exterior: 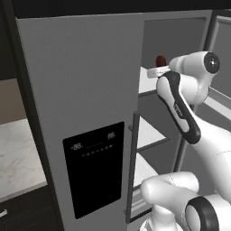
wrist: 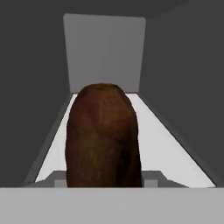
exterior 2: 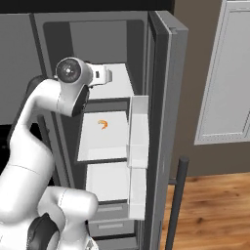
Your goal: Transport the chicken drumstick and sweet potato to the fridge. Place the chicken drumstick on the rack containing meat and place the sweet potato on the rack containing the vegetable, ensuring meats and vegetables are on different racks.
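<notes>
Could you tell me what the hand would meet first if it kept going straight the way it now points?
The hand holds the sweet potato out in front. Beyond that, the way over the white shelf looks free up to the fridge's back wall, though depth is hard to judge.

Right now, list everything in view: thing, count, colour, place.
fridge: one, grey, right door open, black dispenser panel on the closed left door
shelves: three visible, white, inside the fridge
door bins: white, on the open door
sweet potato: one, dark reddish-brown, in the claw over the top shelf
small orange item: one, on the middle shelf
counter: one, pale marble, left of the fridge
floor: wood, right
arm: one, white
claw: one, shut on the sweet potato
</notes>
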